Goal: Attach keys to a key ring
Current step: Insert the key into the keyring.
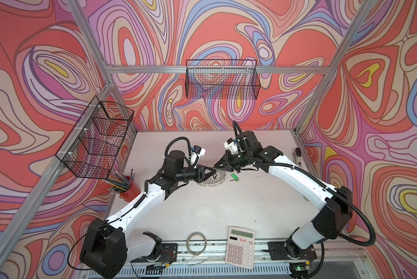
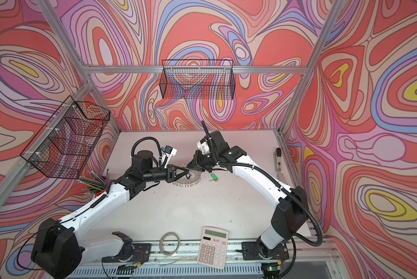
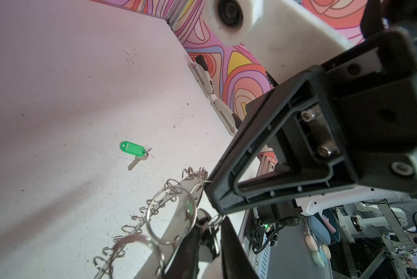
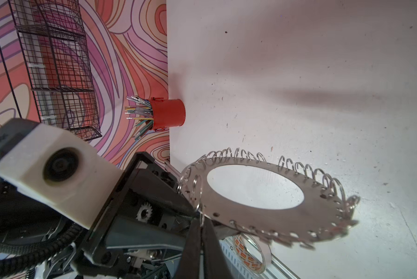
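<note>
- While right gripper (image 4: 201, 225) pinches the key ring (image 4: 258, 217) by a rim clip, fully closed (ring tilted),
- left gripper (image 1: 213, 172) on ring's 9 o'clock side: closure and hold unclear.
- green key (image 1: 234, 177): ring's 3 o'clock, apart.

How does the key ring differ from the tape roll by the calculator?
The key ring is a flat metal disc fringed with wire loops; the tape roll is a thin plain hoop. The key ring sits mid-table, tilted, a rim loop pinched by the right gripper; the tape roll lies flat at the front edge beside the calculator, untouched. Both are round with a large open centre.
</note>
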### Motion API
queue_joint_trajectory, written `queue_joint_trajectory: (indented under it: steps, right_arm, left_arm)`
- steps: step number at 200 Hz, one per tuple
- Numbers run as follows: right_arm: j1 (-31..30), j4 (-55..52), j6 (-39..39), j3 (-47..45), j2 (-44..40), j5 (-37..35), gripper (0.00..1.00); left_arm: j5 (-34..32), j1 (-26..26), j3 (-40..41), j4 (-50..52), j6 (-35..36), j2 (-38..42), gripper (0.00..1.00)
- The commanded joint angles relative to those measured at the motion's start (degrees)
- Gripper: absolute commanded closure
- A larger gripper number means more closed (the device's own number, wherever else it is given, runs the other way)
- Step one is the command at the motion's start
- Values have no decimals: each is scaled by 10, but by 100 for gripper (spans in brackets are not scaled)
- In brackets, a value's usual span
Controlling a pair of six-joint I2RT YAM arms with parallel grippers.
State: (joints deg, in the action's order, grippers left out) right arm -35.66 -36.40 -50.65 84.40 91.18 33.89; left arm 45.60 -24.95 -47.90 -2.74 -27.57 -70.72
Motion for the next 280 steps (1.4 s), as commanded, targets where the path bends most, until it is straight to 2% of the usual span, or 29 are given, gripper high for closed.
queue_joint_trajectory:
  steps: [1, 59, 107, 126, 144, 164, 185, 226, 253, 280]
  right_arm:
    - [0, 12, -8, 0, -20, 19, 100]
    - [13, -22, 21, 32, -15, 22, 100]
    - [16, -43, 43, 61, -1, 65, 100]
    - [16, -40, 39, 58, 2, 76, 100]
    - [16, -44, 37, 54, 7, 78, 100]
    - [16, -44, 28, 53, 12, 78, 100]
    - [16, -48, 18, 54, 18, 79, 100]
    - [16, -24, -20, 41, 22, 95, 100]
    - [17, -3, -41, 32, 18, 109, 100]
    - [20, 28, -75, 12, 13, 131, 100]
  left_arm:
    - [-23, 0, -14, 25, 16, 1, 86]
    - [-61, 0, -21, 94, 37, 12, 99]
    - [-77, 0, -42, 134, 40, -11, 100]
    - [-62, 0, -49, 135, 35, -13, 91]
    - [-59, 1, -51, 149, 38, 8, 77]
    - [-70, 1, -58, 208, 60, 47, 60]
    - [-69, 0, -66, 261, 89, 92, 54]
    - [-89, 1, -92, 267, 117, 133, 60]
    - [-178, -12, -76, 195, 163, 148, 74]
    - [-254, -58, -52, 122, 256, 159, 75]
